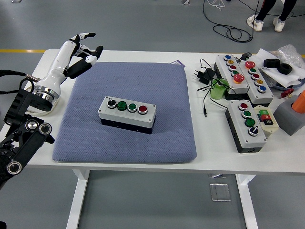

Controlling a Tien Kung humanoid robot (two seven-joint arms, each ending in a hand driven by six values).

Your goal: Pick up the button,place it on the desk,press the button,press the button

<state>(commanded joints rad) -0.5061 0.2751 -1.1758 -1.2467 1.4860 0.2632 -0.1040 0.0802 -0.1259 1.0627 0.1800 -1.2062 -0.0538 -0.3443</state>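
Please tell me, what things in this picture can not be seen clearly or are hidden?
- Right hand: outside the head view.
- Person: cut off by the top edge, only legs and shoes show.
- Orange object: cut by the right edge.
- Tray: mostly hidden behind the left arm.
- Button box: any labels are too small to read.
- Left hand: open, holding nothing.

One cam only, head view: set high on robot's side, facing fwd and down over the white table. Near edge runs along the bottom, far edge and grey floor up top. Mid-distance, most of tabletop in frame, left arm entering from left. No 2nd view to overlap.
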